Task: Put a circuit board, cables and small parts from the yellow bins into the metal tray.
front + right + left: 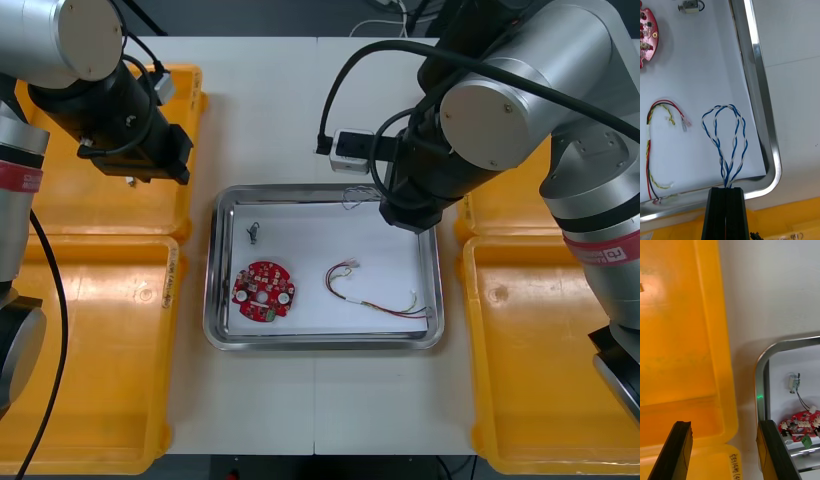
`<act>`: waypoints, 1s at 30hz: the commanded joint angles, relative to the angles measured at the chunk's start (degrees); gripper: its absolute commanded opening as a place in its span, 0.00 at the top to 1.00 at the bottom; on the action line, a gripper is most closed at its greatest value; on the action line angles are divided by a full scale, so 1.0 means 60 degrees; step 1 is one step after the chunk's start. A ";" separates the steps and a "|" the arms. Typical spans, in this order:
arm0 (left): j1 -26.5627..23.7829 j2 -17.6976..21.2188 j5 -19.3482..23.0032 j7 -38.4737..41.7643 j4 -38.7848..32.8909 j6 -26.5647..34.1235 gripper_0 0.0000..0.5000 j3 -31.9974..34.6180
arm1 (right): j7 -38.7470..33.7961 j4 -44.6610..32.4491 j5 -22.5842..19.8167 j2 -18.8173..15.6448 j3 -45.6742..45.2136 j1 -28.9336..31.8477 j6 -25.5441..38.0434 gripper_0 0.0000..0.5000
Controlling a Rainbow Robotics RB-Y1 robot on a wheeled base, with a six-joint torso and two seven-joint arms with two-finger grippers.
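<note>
Holding twisted blue and white cable [725,170]: right gripper [726,189] pinched on its ends, loops over metal tray [756,93] corner, probably for release | left gripper [723,423] spread wide over yellow bin [677,333], likely next pick | circuit board [264,290], red and yellow cable [649,132], small metal part [254,234] in tray

Tray [320,341] between bins [90,370] holds board [264,290] left of cable [375,306].

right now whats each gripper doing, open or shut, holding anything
left gripper: open, holding nothing, over the yellow bin edge
right gripper: shut on the blue and white cable, over the tray
</note>
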 commanded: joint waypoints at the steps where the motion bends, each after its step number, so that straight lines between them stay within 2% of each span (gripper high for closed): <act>1: -0.0702 0.0434 -0.0435 -0.1433 0.0482 -0.0487 0.00 0.0205 | 0.1318 0.0579 0.0195 0.0489 0.0103 -0.0039 -0.0617 1.00; 6: -0.0966 0.0493 -0.0465 -0.1580 0.1332 -0.0985 0.00 0.0367 | 0.1978 0.1135 0.0590 0.0680 0.0308 -0.0054 -0.1086 1.00; 12: -0.0995 0.0639 -0.0684 -0.1770 0.1639 -0.1454 0.00 0.0367 | 0.2036 0.1472 0.1088 0.0694 0.0997 -0.0054 -0.1686 1.00; 20: -0.0995 0.0903 -0.0714 -0.1873 0.1815 -0.1820 0.00 0.0367 | 0.2051 0.1897 0.1132 0.0709 0.1392 0.0005 -0.2199 1.00; 30: -0.1039 0.0917 -0.0728 -0.2034 0.2884 -0.3197 0.00 0.0381 | 0.2051 0.1970 0.1410 0.0651 0.1451 0.0547 -0.2931 1.00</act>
